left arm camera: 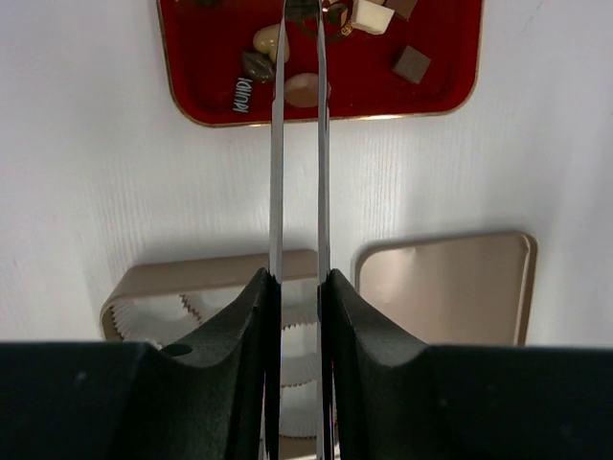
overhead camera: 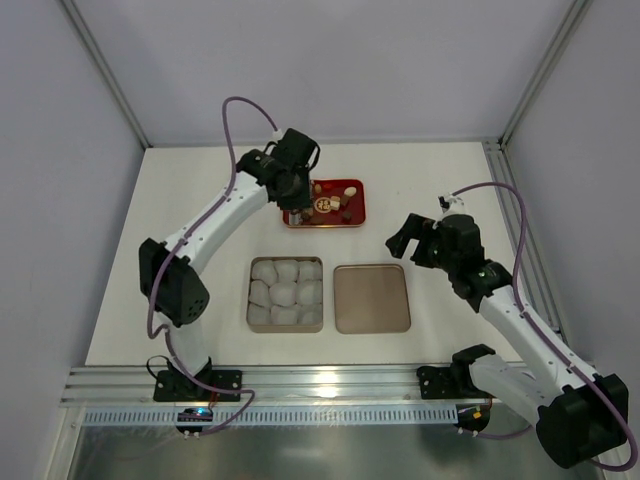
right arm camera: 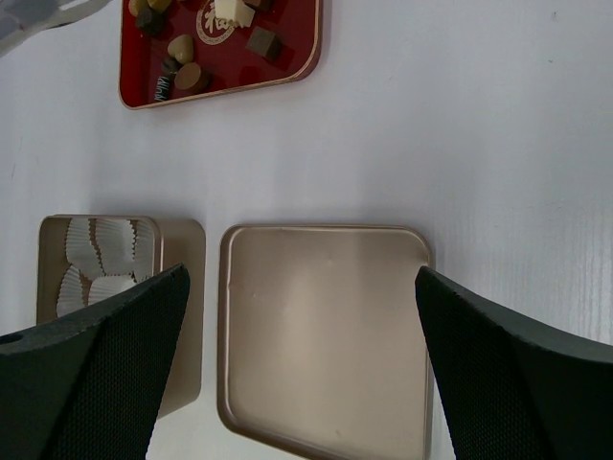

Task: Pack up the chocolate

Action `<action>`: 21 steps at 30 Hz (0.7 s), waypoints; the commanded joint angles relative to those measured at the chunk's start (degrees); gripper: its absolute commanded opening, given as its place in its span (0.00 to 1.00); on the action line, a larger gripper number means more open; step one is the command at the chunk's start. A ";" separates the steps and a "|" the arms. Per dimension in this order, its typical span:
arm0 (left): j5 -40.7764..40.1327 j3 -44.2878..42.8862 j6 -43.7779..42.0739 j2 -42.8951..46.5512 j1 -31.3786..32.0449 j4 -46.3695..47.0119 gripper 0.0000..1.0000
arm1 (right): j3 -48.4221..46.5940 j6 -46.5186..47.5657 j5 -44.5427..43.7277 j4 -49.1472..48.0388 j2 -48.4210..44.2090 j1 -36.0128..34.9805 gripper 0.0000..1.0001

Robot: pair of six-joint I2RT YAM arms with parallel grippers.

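The chocolate is several small dark, tan and cream pieces (left arm camera: 305,89) on a flat red tray (overhead camera: 352,218) at the back of the table; the pieces also show in the right wrist view (right arm camera: 192,77). My left gripper (overhead camera: 300,214) hangs over the tray's left part. Its thin blades (left arm camera: 301,6) stand a narrow gap apart and run past a tan piece to the frame's top edge, so their tips are hidden. My right gripper (overhead camera: 408,238) is open wide and empty (right arm camera: 302,278), above the tin lid.
A square gold tin (overhead camera: 249,295) filled with white crinkled paper cups (left arm camera: 297,345) sits in front of the tray. Its lid (overhead camera: 372,298) lies flat beside it on the right; it also shows in the right wrist view (right arm camera: 326,335). White walls enclose the table.
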State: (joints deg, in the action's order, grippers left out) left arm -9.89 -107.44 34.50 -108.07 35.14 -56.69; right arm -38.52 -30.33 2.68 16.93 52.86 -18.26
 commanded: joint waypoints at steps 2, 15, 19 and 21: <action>1.10 5.46 0.39 9.79 0.28 -1.32 0.21 | 0.38 0.01 -0.74 -2.95 1.02 0.07 1.00; 4.26 26.74 2.94 34.58 0.46 -4.57 0.23 | 1.08 -0.17 -0.13 -4.71 2.69 0.16 1.00; 4.97 32.98 3.38 40.47 0.81 -6.85 0.22 | 1.26 -0.52 -0.30 -4.97 2.69 0.07 1.00; 4.97 34.66 3.99 42.41 0.99 -7.38 0.23 | 1.43 -0.70 -0.30 -5.15 2.69 0.07 1.00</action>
State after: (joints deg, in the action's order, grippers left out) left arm -6.04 -74.56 37.39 -68.51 35.68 -62.35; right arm -37.56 -30.39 2.72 14.55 55.55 -18.26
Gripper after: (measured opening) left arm 0.274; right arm 0.996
